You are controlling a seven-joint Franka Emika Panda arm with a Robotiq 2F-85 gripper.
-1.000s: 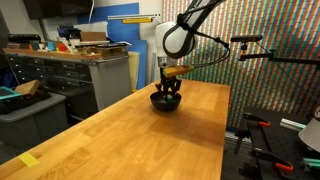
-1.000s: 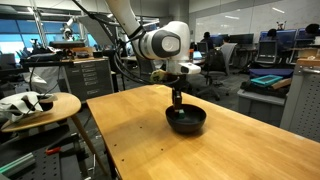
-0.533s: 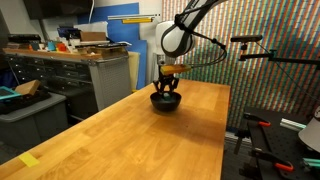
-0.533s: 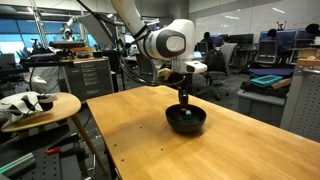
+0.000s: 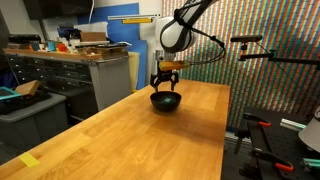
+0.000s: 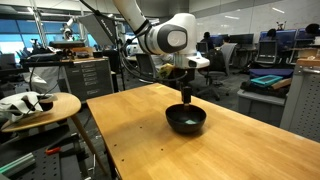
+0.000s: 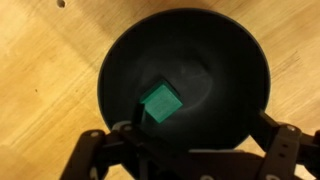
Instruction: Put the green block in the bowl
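The gripper [image 5: 165,84] has risen just clear of the bowl [image 5: 165,101], its fingers spread apart and empty. In the wrist view, the block [image 7: 159,103] lies inside the bowl, left of centre.

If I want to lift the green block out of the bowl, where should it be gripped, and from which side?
Probably from straight above, on two opposite side faces of the green block. The curved wall of the bowl blocks a sideways approach. The cube lies turned relative to the open pincer, so rotate the wrist first.
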